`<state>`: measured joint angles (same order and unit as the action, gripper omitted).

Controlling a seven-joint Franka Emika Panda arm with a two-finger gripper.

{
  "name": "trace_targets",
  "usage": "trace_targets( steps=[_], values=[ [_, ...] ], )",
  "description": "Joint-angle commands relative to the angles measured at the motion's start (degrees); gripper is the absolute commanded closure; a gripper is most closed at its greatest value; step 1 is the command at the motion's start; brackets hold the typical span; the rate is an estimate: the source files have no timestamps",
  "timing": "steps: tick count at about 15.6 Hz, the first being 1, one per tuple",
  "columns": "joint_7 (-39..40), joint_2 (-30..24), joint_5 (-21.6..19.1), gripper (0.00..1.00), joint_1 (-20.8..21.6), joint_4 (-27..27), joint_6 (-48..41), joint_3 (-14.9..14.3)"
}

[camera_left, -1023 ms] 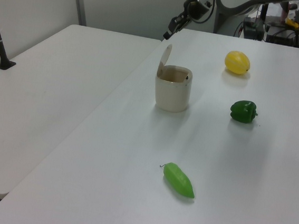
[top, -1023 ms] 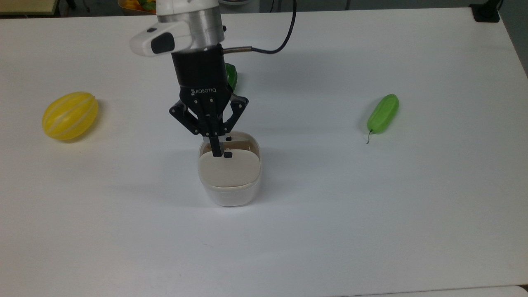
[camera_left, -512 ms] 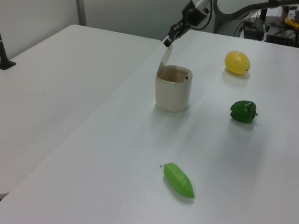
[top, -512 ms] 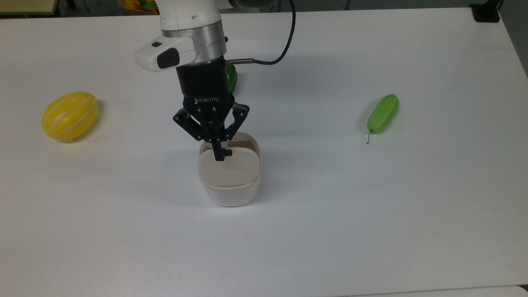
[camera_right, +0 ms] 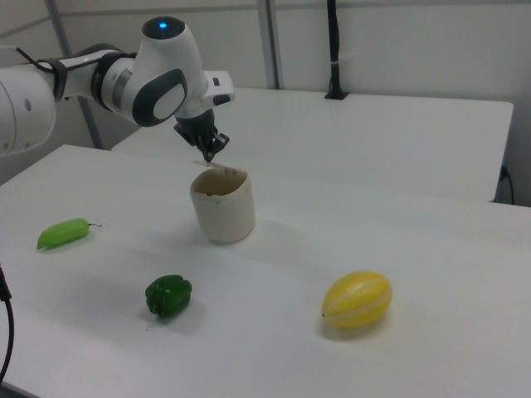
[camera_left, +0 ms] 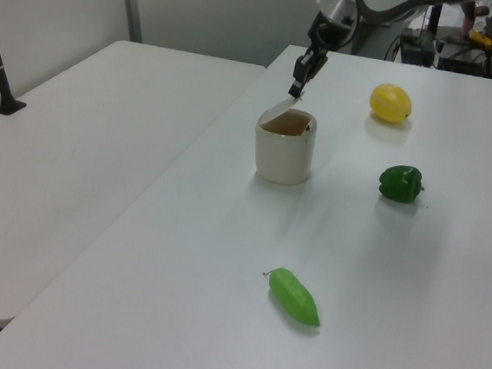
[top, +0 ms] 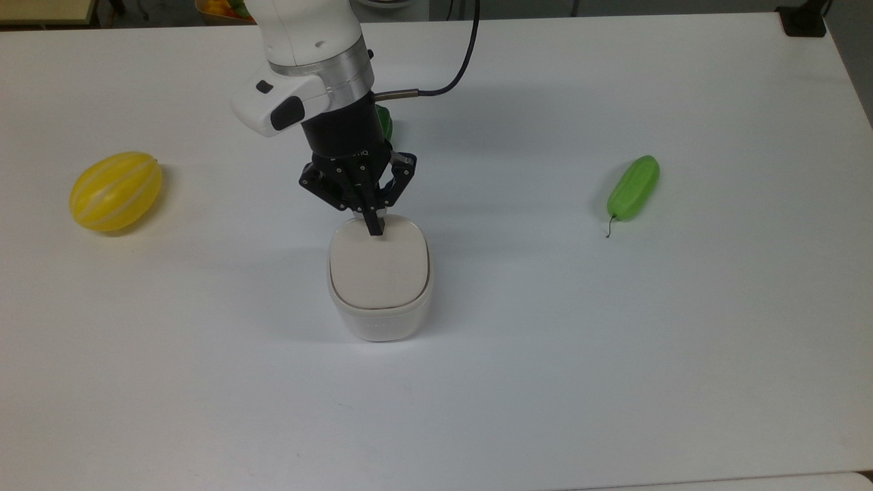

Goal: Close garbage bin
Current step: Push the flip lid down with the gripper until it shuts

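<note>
The tool (top: pixel 374 228) has pushed the garbage bin's lid (top: pixel 378 266) lower

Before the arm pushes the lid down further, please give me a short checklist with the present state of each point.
1. Gripper rests on the lid at its free edge: ok.
2. Fingers shut, so they push as one tip: ok.
3. Lid fully down on the garbage bin: not ok; the left view shows it tilted, with a gap.
4. Bin standing upright on the table: ok.
5. Nothing sticking out of the bin to block the lid: cannot tell.
6. Melon, pepper and long green vegetable lie apart from the bin: ok.
</note>
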<state>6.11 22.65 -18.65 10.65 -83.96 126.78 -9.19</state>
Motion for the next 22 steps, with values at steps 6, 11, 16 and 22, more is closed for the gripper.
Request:
trace_targets(
  steps=[6, 11, 16, 22],
  values=[
    [1.45, 1.78, 0.89, 1.00, 0.25, -0.77, -2.86, -0.39],
    [2.06, 3.54, 1.51, 1.00, 0.33, -0.86, -2.86, -0.39],
    [1.97, 5.21, 1.59, 1.00, 0.33, -1.21, -2.60, -0.39],
    [1.71, 6.00, 2.47, 1.00, 0.60, -0.86, -2.51, -0.39]
  ],
)
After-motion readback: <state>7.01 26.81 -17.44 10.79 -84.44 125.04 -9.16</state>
